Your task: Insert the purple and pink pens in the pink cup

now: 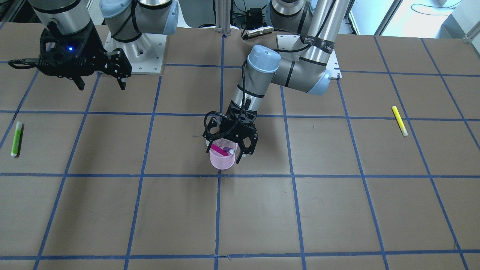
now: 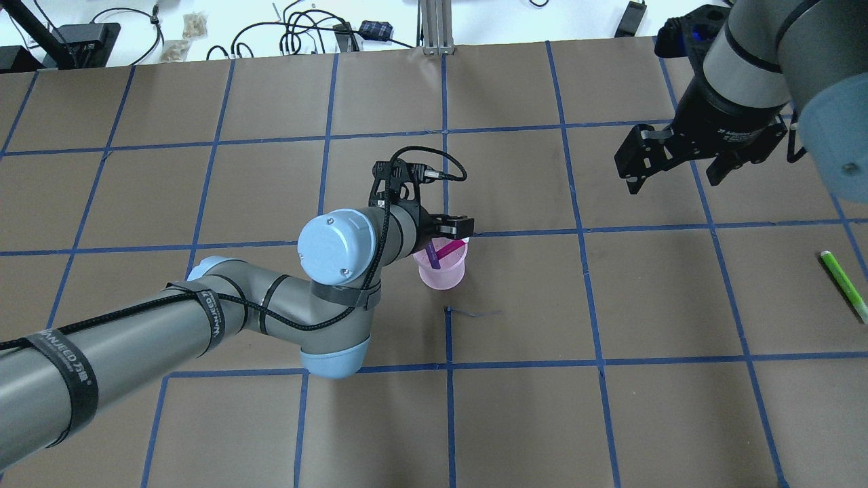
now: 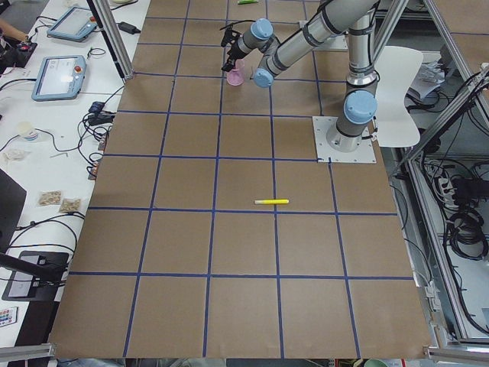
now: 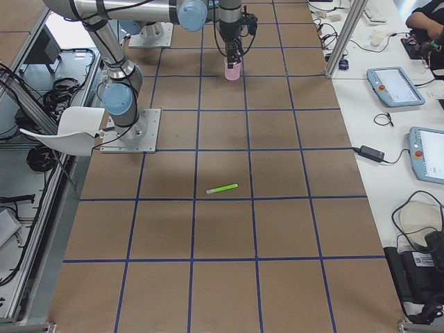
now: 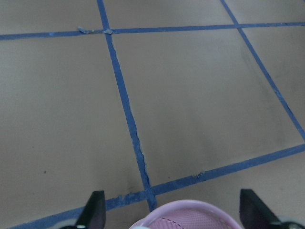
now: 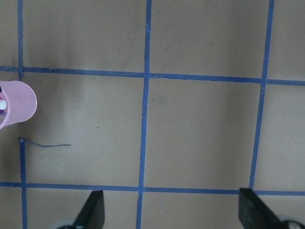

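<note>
The pink cup stands upright near the table's middle. A pink pen and a purple pen lean inside it; both also show in the overhead view, the pink pen and the purple pen. My left gripper hangs open just above the cup's mouth, fingers on either side and holding nothing. The left wrist view shows the cup's rim between the spread fingertips. My right gripper is open and empty, raised far from the cup. The right wrist view shows the cup at its left edge.
A green pen lies on the table on my right side, also seen in the overhead view. A yellow pen lies on my left side. The brown table has a blue tape grid.
</note>
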{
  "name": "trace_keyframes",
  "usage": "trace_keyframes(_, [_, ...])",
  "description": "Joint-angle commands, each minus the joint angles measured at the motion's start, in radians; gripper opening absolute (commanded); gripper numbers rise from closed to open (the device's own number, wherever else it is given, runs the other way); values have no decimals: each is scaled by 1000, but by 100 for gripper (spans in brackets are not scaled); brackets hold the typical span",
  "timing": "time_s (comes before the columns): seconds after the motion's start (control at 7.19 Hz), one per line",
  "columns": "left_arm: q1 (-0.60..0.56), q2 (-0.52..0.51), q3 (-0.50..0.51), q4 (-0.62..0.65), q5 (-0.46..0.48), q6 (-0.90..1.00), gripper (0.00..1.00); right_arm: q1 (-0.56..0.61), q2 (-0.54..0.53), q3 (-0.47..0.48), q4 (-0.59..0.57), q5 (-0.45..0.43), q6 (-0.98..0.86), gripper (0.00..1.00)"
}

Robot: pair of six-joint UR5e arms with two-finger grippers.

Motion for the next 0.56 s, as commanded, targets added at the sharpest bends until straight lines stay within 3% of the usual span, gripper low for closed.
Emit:
trace_keyframes(0.0, [16, 46, 197, -392, 13, -14, 100, 0, 0, -1, -2, 0, 0, 100])
trace_keyframes(0.14, [32, 58, 320, -593, 16, -10, 100, 0, 0, -1, -4, -2, 0, 100])
trace_keyframes(0.42, [180, 115, 443, -996, 26, 18, 100, 0, -1, 2, -4, -3, 0, 100])
